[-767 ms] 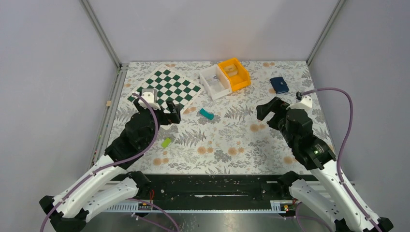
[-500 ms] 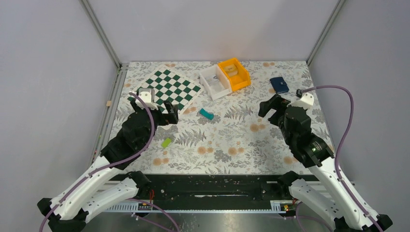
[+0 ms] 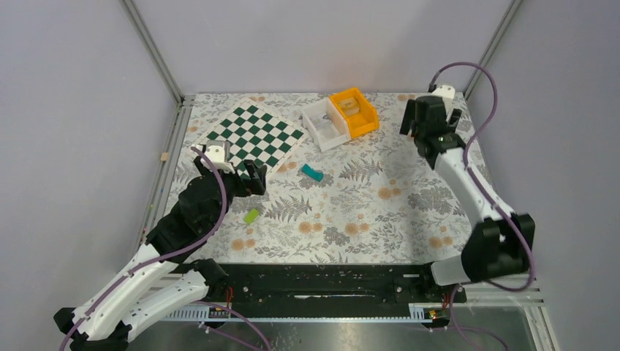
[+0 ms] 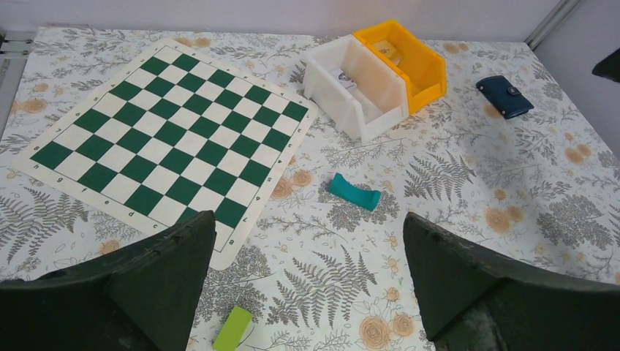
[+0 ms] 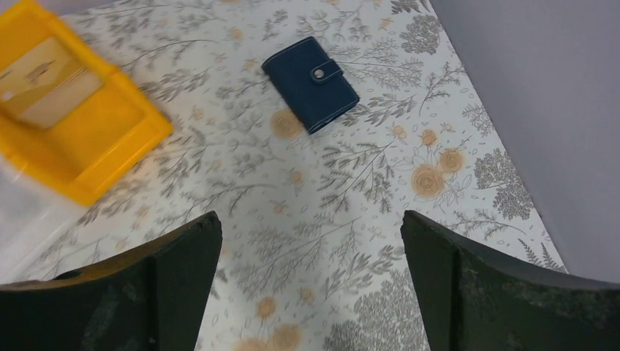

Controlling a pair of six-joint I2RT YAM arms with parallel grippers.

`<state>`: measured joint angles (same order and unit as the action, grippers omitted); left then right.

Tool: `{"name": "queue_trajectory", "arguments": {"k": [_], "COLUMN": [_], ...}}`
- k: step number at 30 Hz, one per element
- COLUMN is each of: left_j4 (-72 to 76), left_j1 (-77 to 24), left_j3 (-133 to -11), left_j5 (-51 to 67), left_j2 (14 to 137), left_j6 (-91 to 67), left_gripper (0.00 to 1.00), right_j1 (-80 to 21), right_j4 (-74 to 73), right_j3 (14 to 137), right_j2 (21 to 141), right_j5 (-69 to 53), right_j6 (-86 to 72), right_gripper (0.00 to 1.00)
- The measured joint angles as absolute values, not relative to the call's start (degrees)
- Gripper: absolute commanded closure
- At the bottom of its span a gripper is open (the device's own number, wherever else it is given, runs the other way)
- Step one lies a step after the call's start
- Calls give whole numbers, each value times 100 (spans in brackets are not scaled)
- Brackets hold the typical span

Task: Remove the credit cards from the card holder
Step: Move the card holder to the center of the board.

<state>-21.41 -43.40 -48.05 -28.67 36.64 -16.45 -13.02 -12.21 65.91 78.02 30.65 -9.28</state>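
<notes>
Right hand (image 5: 308,227) fingers apart, card holder (image 5: 311,84) shut flat ahead, long axis diagonal, far-left to near-right, snap tab (image 5: 325,71) rightward

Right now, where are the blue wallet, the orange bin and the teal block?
blue wallet (image 5: 311,85): right wrist view, middle of its closed cover.
orange bin (image 4: 426,84): left wrist view, its outer side wall.
teal block (image 4: 354,192): left wrist view, its middle.
</notes>
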Motion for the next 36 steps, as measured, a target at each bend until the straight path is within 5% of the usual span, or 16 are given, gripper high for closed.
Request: {"name": "queue_trajectory", "arguments": {"k": [9,22,36], "left_j4": [-2137,-2095,-1975], "left_j1": [-4377,-4405,-4403], "left_j3": [-4536,-4532,-4532], "left_j5": [-2891,-3339,-3618], "left_j2": [3446,3614,3863], "left_j6": [-1601,-1365,-1223], "left_gripper": [1,1,1], "right_j1": [270,1146,1500], "right_j4": [-2217,-4099,-4289], "right_j3": [9043,12969,12936], "right_j2": [10479,13952,14243], "right_j5": [1531,366,-899], "right_j6": [-1398,-1420,-2792], "right_gripper": [5,12,26]}}
